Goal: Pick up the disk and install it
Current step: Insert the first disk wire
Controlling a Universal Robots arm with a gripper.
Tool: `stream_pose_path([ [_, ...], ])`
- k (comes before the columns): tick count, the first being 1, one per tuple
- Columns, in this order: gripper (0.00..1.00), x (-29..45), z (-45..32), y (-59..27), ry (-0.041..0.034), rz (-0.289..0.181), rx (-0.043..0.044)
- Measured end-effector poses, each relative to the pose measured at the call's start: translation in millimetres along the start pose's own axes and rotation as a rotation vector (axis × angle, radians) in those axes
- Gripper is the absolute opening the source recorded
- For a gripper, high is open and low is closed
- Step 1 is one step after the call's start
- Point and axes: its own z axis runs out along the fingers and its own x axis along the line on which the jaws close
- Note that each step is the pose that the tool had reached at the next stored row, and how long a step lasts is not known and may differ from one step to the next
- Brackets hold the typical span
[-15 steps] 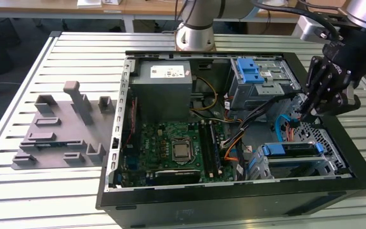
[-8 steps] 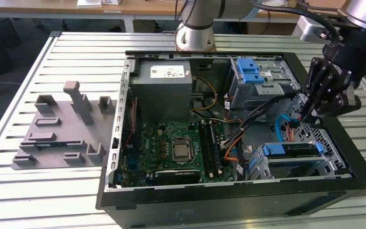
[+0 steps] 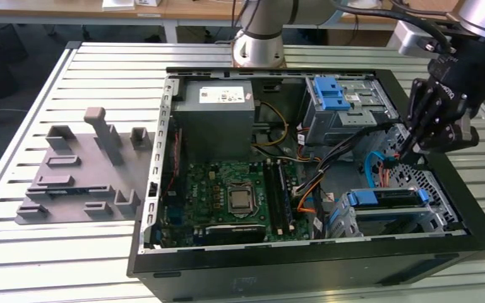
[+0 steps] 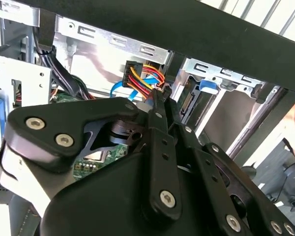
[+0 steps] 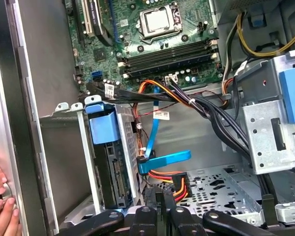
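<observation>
The disk (image 3: 383,198) sits in the metal drive cage (image 3: 394,218) at the front right corner of the open computer case, blue bracket facing out. In the first wrist view the disk (image 5: 113,169) stands on edge in that cage under its blue tab. My gripper (image 3: 403,150) hangs just behind the cage, inside the case by its right wall. Its fingers are nearly shut, with something thin between them. In both wrist views my gripper (image 4: 161,92) (image 5: 161,199) has its tips right beside a black plug with red, orange and yellow wires (image 4: 142,73) and a blue flat cable (image 5: 162,161).
The case (image 3: 310,265) lies open on a slatted table, with motherboard (image 3: 234,196), grey power supply box (image 3: 217,120) and an upper bay with a blue latch (image 3: 333,95). A grey plastic stand (image 3: 78,173) sits to the exterior view's left. A hand (image 5: 0,206) rests outside the case wall.
</observation>
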Motion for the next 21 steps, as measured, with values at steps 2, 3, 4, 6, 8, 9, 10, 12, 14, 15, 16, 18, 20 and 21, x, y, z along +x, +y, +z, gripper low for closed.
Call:
stream_pose_path([
  [2,0.17,1.1,0.3,0.6,-0.0001,-0.013,0.0022],
  [3,0.17,1.9,0.5,0.8,-0.0001,-0.019,0.0034],
  [4,0.17,2.7,0.7,1.1,-0.0002,-0.024,0.0043],
  [6,0.17,5.1,1.2,1.8,-0.0001,-0.033,0.006],
  [8,0.17,7.9,1.7,2.6,-0.0002,-0.039,0.0078],
  [9,0.17,9.3,1.9,3.0,-0.0004,-0.042,0.009],
  [10,0.17,10.6,2.1,3.4,-0.0006,-0.044,0.0105],
  [12,0.17,13.4,2.5,3.9,-0.0008,-0.049,0.0134],
  [14,0.17,15.0,2.7,4.2,-0.001,-0.057,0.0149],
  [15,0.17,15.3,2.8,4.4,-0.0009,-0.064,0.0158],
  [16,0.17,15.5,2.9,4.5,-0.0007,-0.074,0.0172],
  [18,0.17,15.6,3.2,4.6,-0.0004,-0.1,0.0206],
  [20,0.17,15.7,3.7,4.7,-0.0004,-0.126,0.0239],
  [21,0.17,15.9,4.1,4.7,-0.0006,-0.136,0.0255],
])
